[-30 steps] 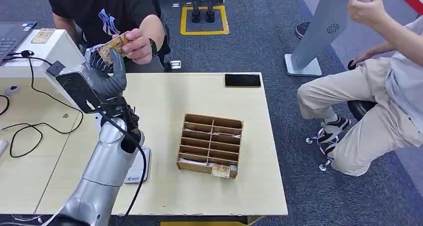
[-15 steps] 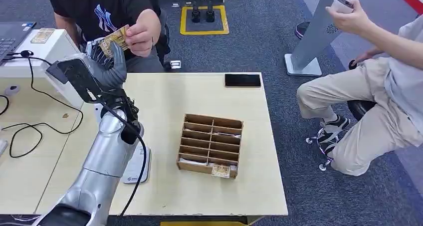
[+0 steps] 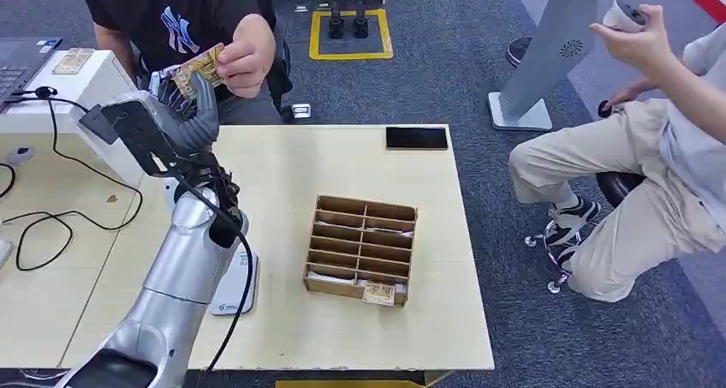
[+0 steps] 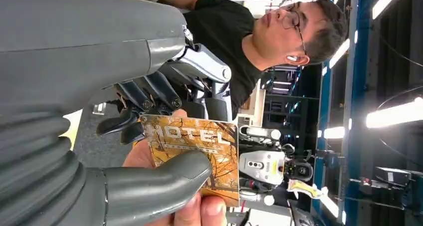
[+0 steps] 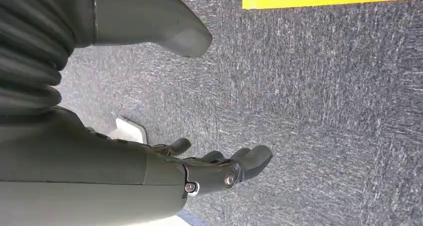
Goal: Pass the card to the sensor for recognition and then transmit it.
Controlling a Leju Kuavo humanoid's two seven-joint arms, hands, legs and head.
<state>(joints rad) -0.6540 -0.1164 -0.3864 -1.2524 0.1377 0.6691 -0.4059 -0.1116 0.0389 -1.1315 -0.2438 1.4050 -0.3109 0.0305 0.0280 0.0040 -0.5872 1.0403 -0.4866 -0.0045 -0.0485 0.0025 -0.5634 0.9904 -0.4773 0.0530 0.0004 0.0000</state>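
Note:
A person's hand (image 3: 246, 56) behind the table pinches the orange hotel card (image 3: 199, 65) by its edge. My left hand (image 3: 184, 118) is raised with its fingers at the card. In the left wrist view the card (image 4: 199, 141) faces the camera in my left hand (image 4: 100, 111). My thumb lies across its front and the dark fingers (image 4: 149, 104) reach its corner, clamping it. The white card sensor (image 3: 238, 292) lies flat on the table, partly hidden by my left forearm. My right hand (image 5: 209, 173) hangs over grey carpet, fingers apart, holding nothing.
A wooden slotted box (image 3: 361, 249) with a few cards stands mid-table. A black phone (image 3: 417, 138) lies at the far edge. A white unit (image 3: 86, 84) with cables sits left of my arm. A second person (image 3: 659, 148) sits to the right of the table.
The person's hand and the card have moved a little, and my left hand has moved with them. The seated person's raised hand shifted.

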